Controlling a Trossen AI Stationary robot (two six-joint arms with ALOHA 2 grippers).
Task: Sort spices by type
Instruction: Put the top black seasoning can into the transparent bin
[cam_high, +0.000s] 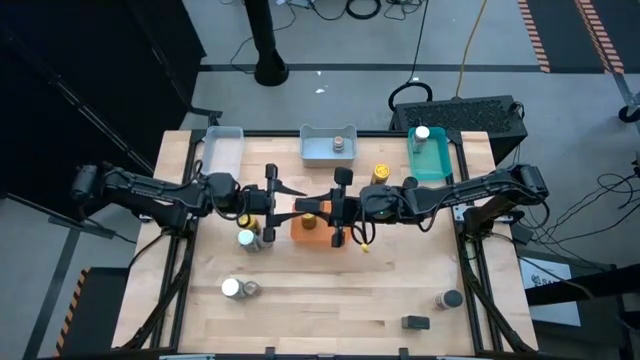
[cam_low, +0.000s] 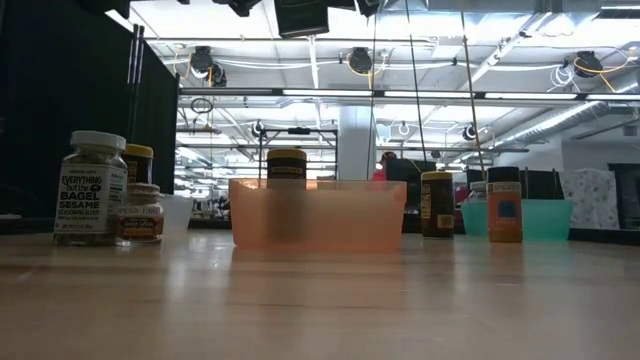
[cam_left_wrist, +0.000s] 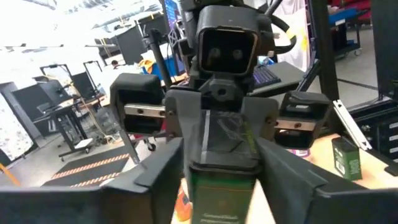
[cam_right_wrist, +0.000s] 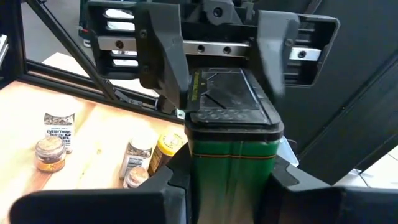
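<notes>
A green spice tin (cam_right_wrist: 230, 152) with a black lid (cam_right_wrist: 230, 112) hangs above the orange tray (cam_high: 318, 232) at mid-table, where both arms meet. My right gripper (cam_right_wrist: 230, 171) is shut on it. My left gripper (cam_left_wrist: 221, 158) faces it from the table's left side, open. Its two fingers stand close on either side of the lid end. Loose spice jars stand on the table: a group left of the tray (cam_high: 247, 238), two near the front left (cam_high: 238, 288), and one with a yellow lid (cam_high: 381, 173) behind the tray. My right gripper pinches the tin's green body (cam_right_wrist: 231, 163) between its two fingers, just below the black lid. It comes in about level from the table's right side. The tin is upright between the grippers, lid up, lifted clear above the orange tray. My left gripper's fingers (cam_right_wrist: 166, 59) flank the lid's two sides; whether they touch it, I cannot tell.
At the back stand a clear tray (cam_high: 222, 145), a blue-grey tray (cam_high: 318, 152) with a jar in it, and a teal tray (cam_high: 432, 160) with a white-lidded jar. A dark jar (cam_high: 447, 298) and a dark tin (cam_high: 415, 322) sit front right.
</notes>
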